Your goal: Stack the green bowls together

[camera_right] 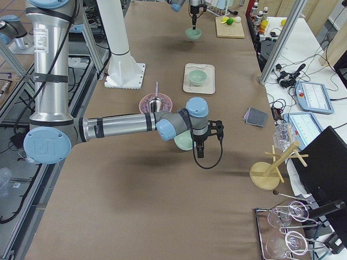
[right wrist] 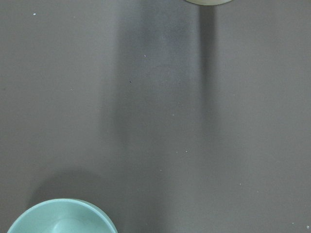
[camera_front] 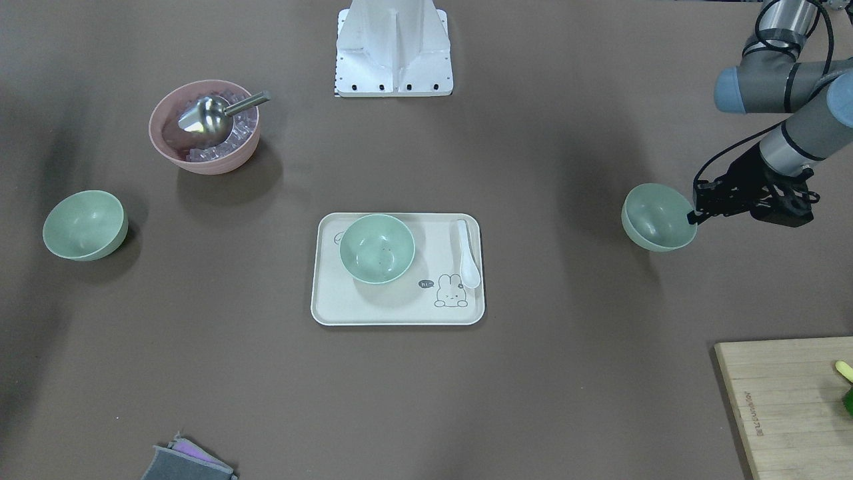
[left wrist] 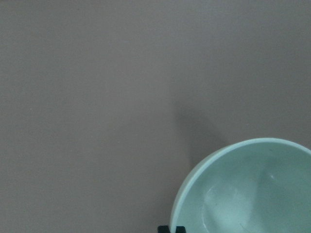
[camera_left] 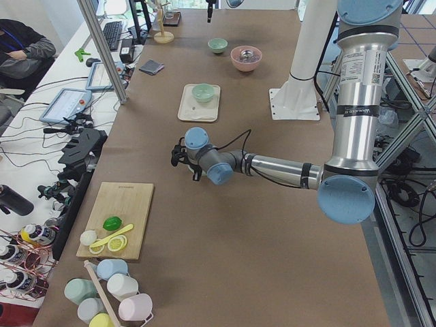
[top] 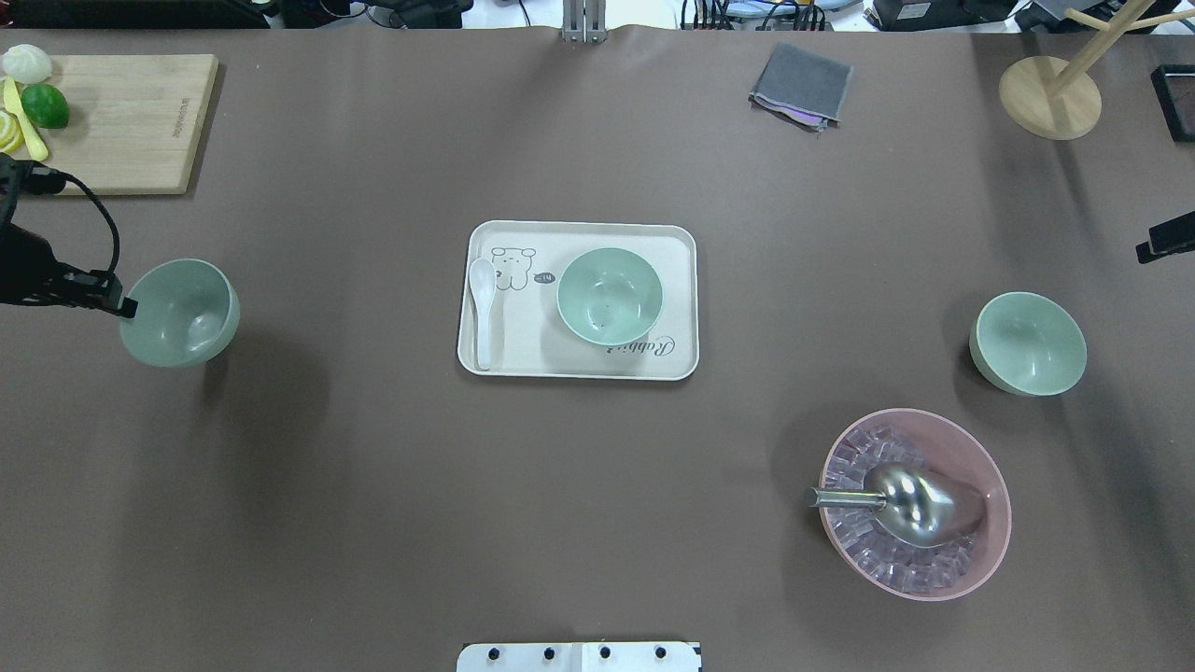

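Three pale green bowls show. One green bowl [top: 609,296] sits upright on the cream tray [top: 579,364] at the table's middle. A second bowl [top: 182,313] at the robot's left is tilted, its shadow offset from it, and my left gripper [top: 126,306] is shut on its outer rim; the left wrist view shows this bowl [left wrist: 248,189] at the lower right. The third bowl [top: 1027,343] stands alone on the right. My right gripper [camera_right: 199,153] hangs just beyond that bowl, apart from it; it is open.
A pink bowl [top: 915,504] with ice cubes and a metal scoop stands near the right bowl. A white spoon [top: 483,308] lies on the tray. A cutting board [top: 131,121] with fruit, a grey cloth [top: 801,86] and a wooden stand [top: 1050,98] line the far edge.
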{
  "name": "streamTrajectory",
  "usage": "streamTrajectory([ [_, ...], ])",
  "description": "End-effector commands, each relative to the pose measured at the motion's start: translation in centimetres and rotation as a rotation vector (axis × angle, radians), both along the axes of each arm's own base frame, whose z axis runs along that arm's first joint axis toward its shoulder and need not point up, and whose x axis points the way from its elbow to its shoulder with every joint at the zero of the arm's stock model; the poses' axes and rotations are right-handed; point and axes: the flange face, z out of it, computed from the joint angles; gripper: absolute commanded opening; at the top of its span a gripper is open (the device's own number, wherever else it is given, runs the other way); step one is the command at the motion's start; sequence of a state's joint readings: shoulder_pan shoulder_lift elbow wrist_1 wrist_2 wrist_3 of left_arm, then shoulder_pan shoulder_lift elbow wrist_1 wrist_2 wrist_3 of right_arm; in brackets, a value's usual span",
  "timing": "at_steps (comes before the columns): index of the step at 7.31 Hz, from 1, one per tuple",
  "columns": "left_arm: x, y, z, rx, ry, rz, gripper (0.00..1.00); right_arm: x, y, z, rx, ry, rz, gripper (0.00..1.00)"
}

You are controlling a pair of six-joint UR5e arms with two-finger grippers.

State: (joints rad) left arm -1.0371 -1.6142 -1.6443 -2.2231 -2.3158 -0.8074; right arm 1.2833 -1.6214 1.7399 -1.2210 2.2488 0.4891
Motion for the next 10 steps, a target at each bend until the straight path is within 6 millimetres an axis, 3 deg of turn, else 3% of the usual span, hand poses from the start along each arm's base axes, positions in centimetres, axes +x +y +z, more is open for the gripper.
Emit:
streamTrajectory([
  [1,2.2,-0.5,-5.5,-0.057,0.067,-0.065,0.0,0.0,0.0,-0.1,0.002,-0.001,-0.001,1.0],
  [2,4.0,-0.9,-8.4,-0.097,0.095,-0.117,0.0,0.0,0.0,-0.1,0.002,-0.001,-0.001,1.0],
  [3,7.7,-0.4,-11.2,-0.158,0.106,-0.136,0.0,0.0,0.0,-0.2,0.004,-0.001,-0.001,1.0],
  [4,11.3,-0.8,-15.9,-0.189,0.069,-0.157,0.0,0.0,0.0,-0.2,0.004,-0.001,-0.001,1.0],
  [5,14.1,-1.0,-21.9,-0.239,0.015,-0.157,0.0,0.0,0.0,-0.3,0.005,-0.002,-0.001,1.0],
  [6,18.5,0.0,-27.6,-0.287,-0.011,-0.16,0.0,0.0,0.0,-0.3,0.005,-0.003,-0.001,1.0],
  [7,22.5,1.8,-31.3,-0.307,0.001,-0.161,0.0,-0.1,0.0,-0.2,0.003,-0.004,-0.004,1.0],
  [8,24.1,1.3,-33.5,-0.34,0.017,-0.18,0.0,-0.1,0.0,-0.2,0.003,-0.003,-0.003,1.0],
  [10,29.2,0.0,-36.7,-0.35,0.001,-0.22,0.0,-0.2,0.1,-0.3,0.005,-0.004,-0.005,1.0],
])
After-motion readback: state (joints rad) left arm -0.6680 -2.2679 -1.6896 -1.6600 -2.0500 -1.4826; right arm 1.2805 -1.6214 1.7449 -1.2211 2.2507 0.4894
